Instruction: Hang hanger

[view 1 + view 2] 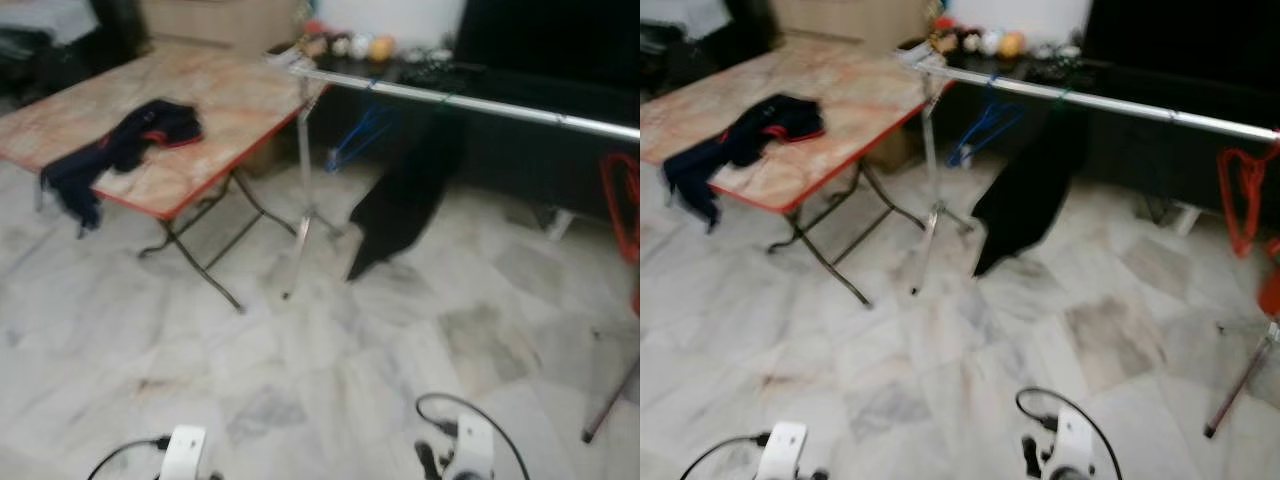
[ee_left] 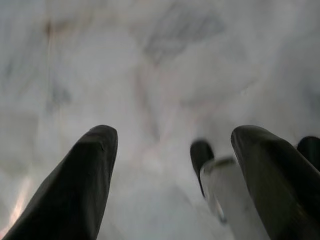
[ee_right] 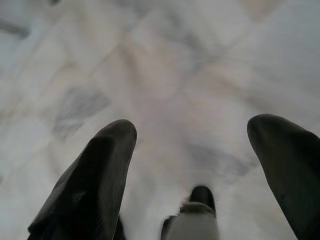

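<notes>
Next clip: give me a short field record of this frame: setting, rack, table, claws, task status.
setting: marble-tiled floor; views blurred
rack: long silver metal clothes rail carrying a hanging black garment, blue wire hangers and red hangers
table: folding marble-patterned table with red edge, dark navy garment with red trim on it
left claw: open, above the floor
right claw: open, above the floor
task status: no hanger held

Your left gripper (image 2: 170, 165) and right gripper (image 3: 192, 165) both hung low, pointed down, each with its two black fingers spread wide apart, holding nothing.
</notes>
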You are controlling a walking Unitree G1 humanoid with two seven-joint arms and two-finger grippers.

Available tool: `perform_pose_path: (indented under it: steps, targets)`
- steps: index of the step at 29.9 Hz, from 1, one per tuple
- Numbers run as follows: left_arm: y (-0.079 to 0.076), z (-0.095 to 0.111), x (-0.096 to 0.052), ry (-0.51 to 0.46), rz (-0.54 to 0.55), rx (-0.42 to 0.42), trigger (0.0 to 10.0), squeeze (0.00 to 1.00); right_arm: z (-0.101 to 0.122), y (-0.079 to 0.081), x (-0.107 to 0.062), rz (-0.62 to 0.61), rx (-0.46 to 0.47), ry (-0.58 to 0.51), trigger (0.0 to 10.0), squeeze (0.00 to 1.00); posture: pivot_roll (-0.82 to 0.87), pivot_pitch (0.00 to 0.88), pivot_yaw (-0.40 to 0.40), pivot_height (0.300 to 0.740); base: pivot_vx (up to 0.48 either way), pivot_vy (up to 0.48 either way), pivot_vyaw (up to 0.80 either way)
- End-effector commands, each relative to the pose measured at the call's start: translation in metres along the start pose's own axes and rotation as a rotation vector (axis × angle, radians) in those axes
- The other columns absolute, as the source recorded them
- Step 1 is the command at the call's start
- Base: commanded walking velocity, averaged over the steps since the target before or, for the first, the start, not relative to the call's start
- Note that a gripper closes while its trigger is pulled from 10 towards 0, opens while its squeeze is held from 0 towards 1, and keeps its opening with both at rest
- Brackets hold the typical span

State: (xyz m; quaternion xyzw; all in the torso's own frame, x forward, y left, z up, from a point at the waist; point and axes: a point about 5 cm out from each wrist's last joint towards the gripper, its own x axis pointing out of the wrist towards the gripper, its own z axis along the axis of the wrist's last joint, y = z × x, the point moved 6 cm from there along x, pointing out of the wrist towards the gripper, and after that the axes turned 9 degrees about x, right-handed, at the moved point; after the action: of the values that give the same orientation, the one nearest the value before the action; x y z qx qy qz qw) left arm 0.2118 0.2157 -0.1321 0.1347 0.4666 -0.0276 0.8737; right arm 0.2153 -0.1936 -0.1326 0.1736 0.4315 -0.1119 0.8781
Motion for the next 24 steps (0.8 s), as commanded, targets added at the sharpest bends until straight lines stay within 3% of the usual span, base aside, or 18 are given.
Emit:
perform_pose_path:
  steps: [1, 9, 24]
  targets:
    - [-0.0056, 0.0090, 0.0016, -0.019, -0.008, -0.020, 10.0, 0.00, -0.0015, -0.0089, -0.0013, -0.023, -0.003, 0.008, 10.0, 0.00, -0.04, 0.000, 0.029, 0.740, 0.274, 0.000, -0.73]
    - [-0.0074, 0.0102, 0.0018, -0.022, -0.012, -0.023, 10.0, 0.00, 0.0004, -0.0090, -0.0011, -0.022, -0.007, 0.002, 10.0, 0.00, -0.04, 0.000, 0.028, 0.740, 0.276, 0.000, -0.68]
    - [-0.0104, 0.0122, 0.0022, -0.027, -0.016, -0.033, 10.0, 0.00, 0.0041, -0.0104, -0.0010, -0.024, -0.013, -0.010, 10.0, 0.00, -0.04, 0.000, 0.020, 0.740, 0.276, 0.000, 0.00]
